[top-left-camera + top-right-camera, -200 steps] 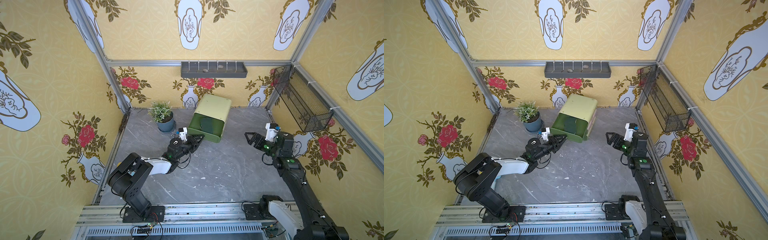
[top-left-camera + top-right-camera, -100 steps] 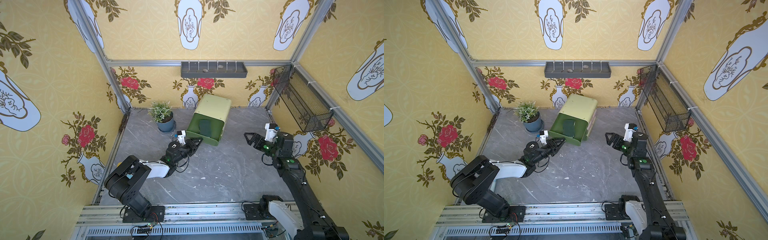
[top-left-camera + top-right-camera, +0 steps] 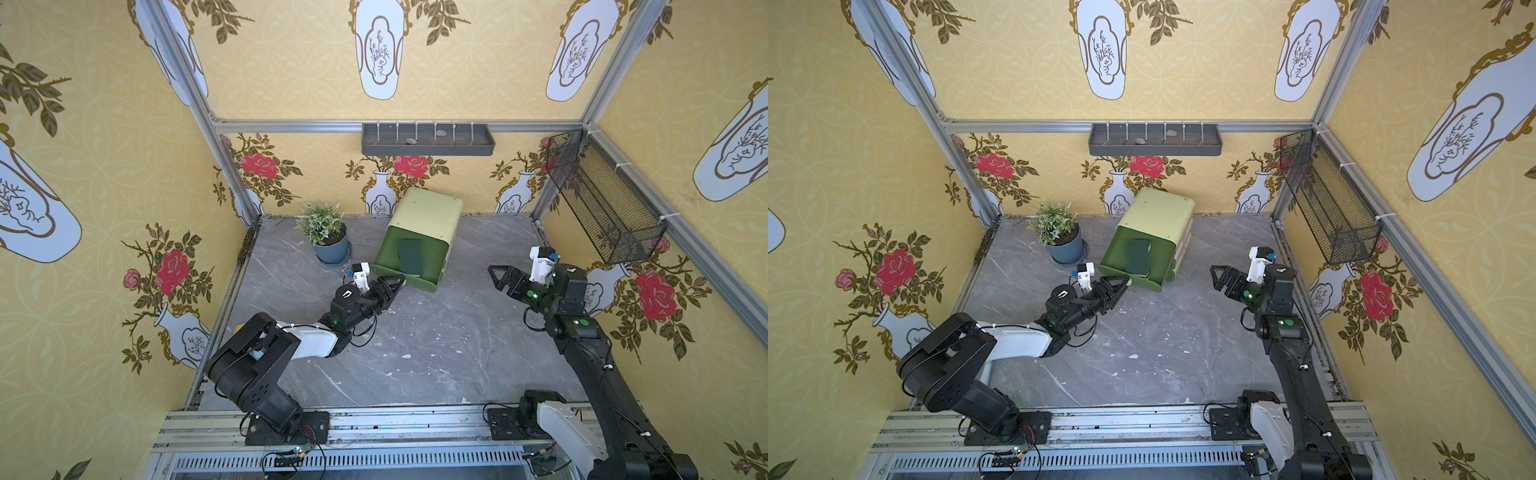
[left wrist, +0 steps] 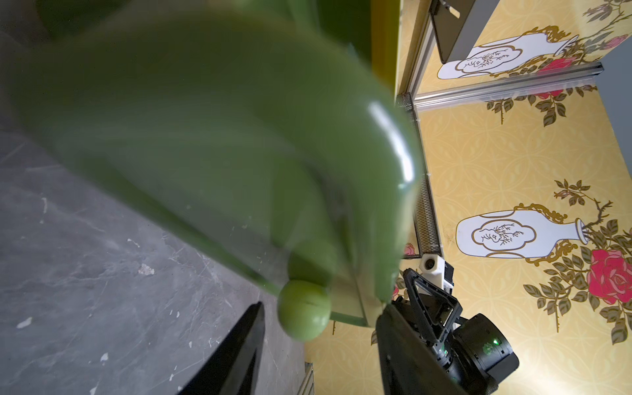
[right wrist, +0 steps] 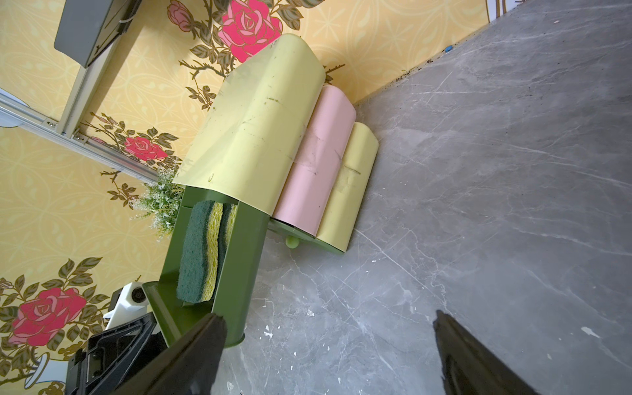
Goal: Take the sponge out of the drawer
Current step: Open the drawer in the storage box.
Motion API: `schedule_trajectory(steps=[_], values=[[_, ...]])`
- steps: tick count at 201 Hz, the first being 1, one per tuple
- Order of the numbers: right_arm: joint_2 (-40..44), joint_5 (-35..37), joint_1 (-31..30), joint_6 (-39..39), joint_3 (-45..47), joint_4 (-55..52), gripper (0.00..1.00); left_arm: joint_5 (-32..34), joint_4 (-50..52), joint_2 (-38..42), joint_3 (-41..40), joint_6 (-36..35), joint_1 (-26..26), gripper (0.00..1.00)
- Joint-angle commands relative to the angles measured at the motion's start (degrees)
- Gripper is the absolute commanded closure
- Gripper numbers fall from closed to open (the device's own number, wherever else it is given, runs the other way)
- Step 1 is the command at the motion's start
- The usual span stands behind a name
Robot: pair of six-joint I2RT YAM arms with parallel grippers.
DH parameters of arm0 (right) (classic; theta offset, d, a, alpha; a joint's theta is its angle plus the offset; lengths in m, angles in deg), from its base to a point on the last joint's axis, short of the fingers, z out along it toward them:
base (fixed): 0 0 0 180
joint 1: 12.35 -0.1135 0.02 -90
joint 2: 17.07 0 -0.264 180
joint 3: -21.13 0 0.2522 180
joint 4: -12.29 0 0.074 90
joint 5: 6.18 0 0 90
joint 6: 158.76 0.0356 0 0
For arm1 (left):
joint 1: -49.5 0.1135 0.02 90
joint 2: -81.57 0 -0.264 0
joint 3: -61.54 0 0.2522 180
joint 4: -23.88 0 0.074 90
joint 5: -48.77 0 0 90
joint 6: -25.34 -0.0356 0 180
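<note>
Right wrist view shows the sponge (image 5: 200,253) lying flat in the pulled-out green drawer (image 5: 239,266), dark scouring face up. The opening step looks done and the lift-out remains. The sponge's long axis runs along the drawer's slide, short ends toward cabinet (image 5: 253,113) and drawer front. The left hand (image 3: 398,284) is at the drawer front, jaws parted and apparently clear of the knob (image 4: 304,314), though that view is blurred; the right hand (image 3: 496,279) stands wide, empty, well apart.
</note>
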Motion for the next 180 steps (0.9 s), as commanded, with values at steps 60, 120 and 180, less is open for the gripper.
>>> schedule_trajectory(steps=[60,120,180], values=[[-1.35,-0.74,-0.11,-0.3,-0.68,1.54,0.03,5.14,11.42,10.19,-2.24,-8.39,-0.04,0.27],[-2.11,-0.85,-0.2,-0.56,-0.8,1.53,0.02,11.89,39.04,24.59,4.2,-24.04,-0.75,0.19],[-2.15,-1.12,-0.29,-0.74,-0.75,1.26,0.02,21.05,66.87,27.76,22.27,-42.42,-4.87,0.15]])
